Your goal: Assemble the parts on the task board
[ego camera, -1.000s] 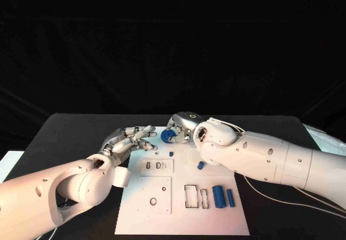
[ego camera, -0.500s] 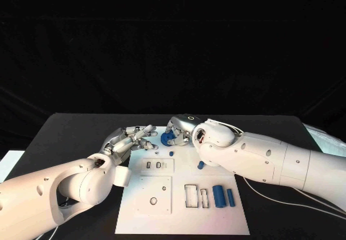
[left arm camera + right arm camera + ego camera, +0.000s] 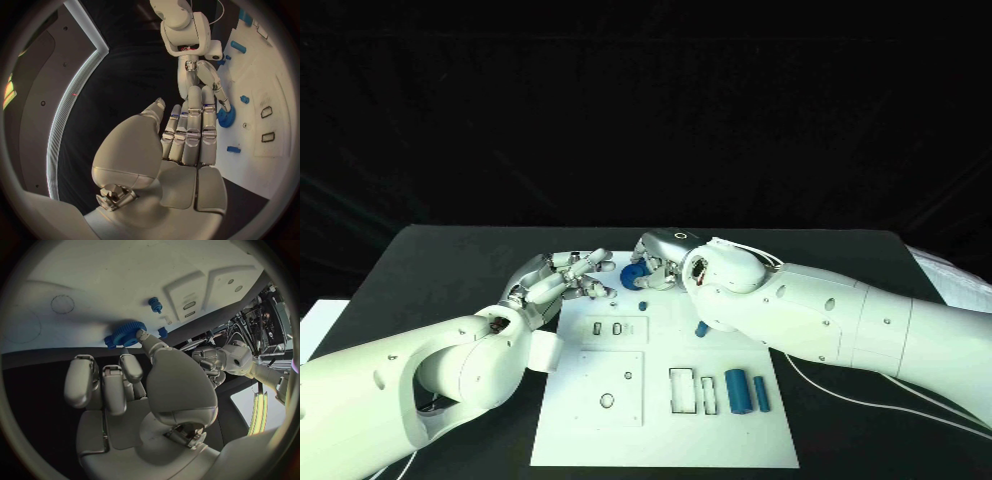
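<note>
I see the blue gear (image 3: 632,273) at the far edge of the task board (image 3: 589,430), pinched in my right hand (image 3: 661,262). My left hand (image 3: 557,282) hovers just beside the gear, fingers spread, holding nothing. Two blue cylinders (image 3: 736,391) lie on the board's near right part.

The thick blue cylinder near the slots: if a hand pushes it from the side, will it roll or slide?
The thick blue cylinder lies on its side on the flat task board, so a sideways push would probably roll it. It looks stiff, likely plastic. Its smooth surface may slip between fingers.
</note>
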Motion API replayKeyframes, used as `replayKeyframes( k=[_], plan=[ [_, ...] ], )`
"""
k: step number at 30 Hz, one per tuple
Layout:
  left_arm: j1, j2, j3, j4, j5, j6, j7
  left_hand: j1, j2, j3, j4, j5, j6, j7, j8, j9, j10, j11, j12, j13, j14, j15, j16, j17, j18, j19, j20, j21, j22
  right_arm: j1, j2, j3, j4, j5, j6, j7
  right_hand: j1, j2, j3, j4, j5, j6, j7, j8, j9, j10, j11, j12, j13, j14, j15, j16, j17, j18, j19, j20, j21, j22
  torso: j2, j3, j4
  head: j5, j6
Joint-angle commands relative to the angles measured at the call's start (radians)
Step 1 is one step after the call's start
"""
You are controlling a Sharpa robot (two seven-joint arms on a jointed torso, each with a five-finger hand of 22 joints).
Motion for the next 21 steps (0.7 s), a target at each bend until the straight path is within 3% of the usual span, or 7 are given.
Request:
replayKeyframes(
  k=[1,10,16,19,21],
  plan=[
    [0.002,0.001,0.001,0.003,0.001,0.019,0.011,0.009,0.003,0.0,-0.005,0.0,0.0,0.0,-0.005,0.0,-0.002,-0.001,-0.001,0.001,-0.006,-0.001,0.001,0.001,0.009,-0.006,0.001,0.005,0.002,0.0,0.0,-0.001,0.0,-0.011,0.006,-0.009,0.001,-0.014,-0.011,0.0,-0.007,-0.01,0.001,-0.004,-0.002,-0.01,0.0,-0.007,-0.005,0.068,0.007,0.007,0.062,-0.013,-0.002,0.008,0.003,0.0,0.0,-0.0003,-0.0001,0.0,0.0],
    [0.002,-0.001,0.001,0.003,0.001,0.019,0.01,0.009,0.003,0.0,-0.005,0.0,0.0,0.0,-0.005,0.0,-0.002,-0.001,-0.001,0.001,-0.006,-0.001,0.001,0.001,0.009,-0.006,0.001,0.005,0.002,0.0,-0.013,-0.002,0.018,0.004,0.017,0.003,-0.019,-0.018,-0.034,0.015,-0.007,-0.012,0.001,0.004,-0.001,-0.01,0.001,-0.007,-0.003,0.068,0.01,0.007,0.062,-0.013,-0.002,0.012,0.004,0.003,0.0,0.0006,-0.0001,0.0,-0.002],
    [0.002,-0.002,0.001,0.004,0.001,0.019,0.009,0.009,0.003,0.0,-0.005,0.0,0.0,0.0,-0.005,0.0,-0.002,-0.001,-0.001,0.001,-0.006,-0.001,0.001,0.001,0.009,-0.006,0.001,0.005,0.002,0.0,-0.021,-0.002,0.018,0.052,0.052,0.008,-0.074,0.002,-0.063,0.066,0.033,0.01,-0.003,0.008,0.005,-0.002,-0.001,0.008,0.011,0.069,0.008,0.008,0.065,-0.013,-0.001,0.011,0.006,0.007,0.0,0.0005,-0.0009,0.001,-0.002],
    [0.002,-0.001,0.001,0.003,0.001,0.019,0.009,0.009,0.003,0.0,-0.005,0.0,0.0,0.0,-0.005,0.0,-0.002,-0.001,-0.001,0.001,-0.006,-0.001,0.001,0.001,0.009,-0.006,0.001,0.005,0.002,-0.001,-0.026,-0.002,0.019,0.061,0.03,0.007,-0.081,0.008,-0.067,0.075,0.048,0.012,-0.004,0.006,0.005,-0.001,-0.002,0.011,0.015,0.069,0.007,0.008,0.066,-0.014,-0.001,0.01,0.007,0.008,0.0,0.0007,-0.0004,0.0,-0.002],
    [0.002,-0.001,0.001,0.003,0.001,0.02,0.009,0.009,0.003,0.0,-0.005,0.0,0.0,0.0,-0.005,0.0,-0.002,-0.001,-0.001,0.001,-0.006,-0.001,0.001,0.001,0.009,-0.006,0.001,0.005,0.002,-0.002,-0.036,-0.002,0.025,0.065,-0.022,0.014,-0.079,0.009,-0.067,0.076,0.064,0.011,-0.004,0.005,0.005,0.003,-0.002,0.018,0.022,0.069,0.007,0.009,0.068,-0.014,0.0,0.01,0.008,0.01,0.0,0.0009,-0.0001,-0.001,-0.001]
  ],
)
